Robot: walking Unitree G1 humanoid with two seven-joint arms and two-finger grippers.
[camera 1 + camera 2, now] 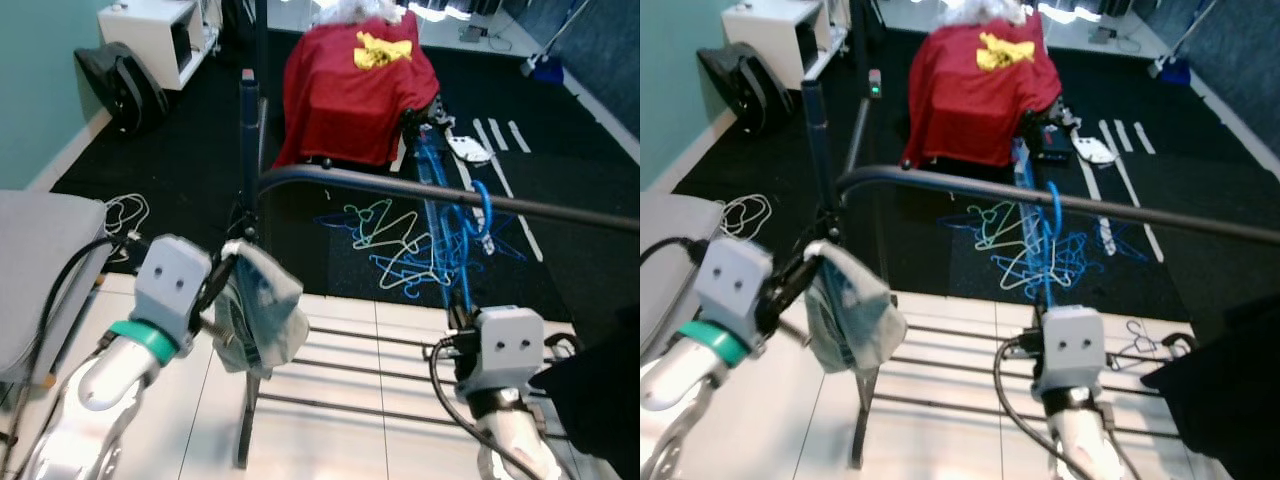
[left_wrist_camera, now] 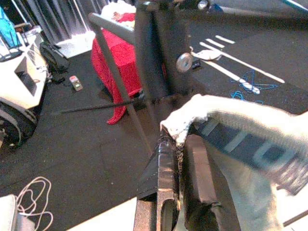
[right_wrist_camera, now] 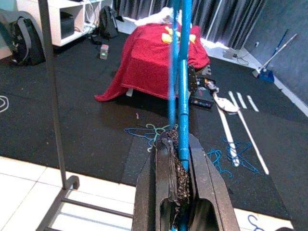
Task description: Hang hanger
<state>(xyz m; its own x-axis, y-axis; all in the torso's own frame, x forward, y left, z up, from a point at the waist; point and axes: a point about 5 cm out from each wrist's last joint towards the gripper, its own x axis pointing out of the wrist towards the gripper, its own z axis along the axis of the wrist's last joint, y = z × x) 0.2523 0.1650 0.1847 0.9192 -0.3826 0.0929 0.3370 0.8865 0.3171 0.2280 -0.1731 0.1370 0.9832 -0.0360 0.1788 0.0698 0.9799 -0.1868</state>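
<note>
A blue plastic hanger (image 1: 463,262) stands upright in my right gripper (image 3: 177,140), which is shut on its lower part. Its hook (image 1: 485,207) curls at the height of the dark rack rail (image 1: 380,184); I cannot tell whether it rests on the rail. My left gripper (image 2: 176,144) is shut on a pale grey-blue cloth (image 1: 262,310), held just below the rail's left end, beside the rack's upright post (image 1: 249,130).
Several loose blue and pale hangers (image 1: 400,245) lie on the dark floor beyond the rack. A red cloth covers something (image 1: 355,80) further back. The rack's low bars (image 1: 340,372) cross the white floor. Grey cushion (image 1: 40,260) at left, dark garment (image 1: 600,400) at right.
</note>
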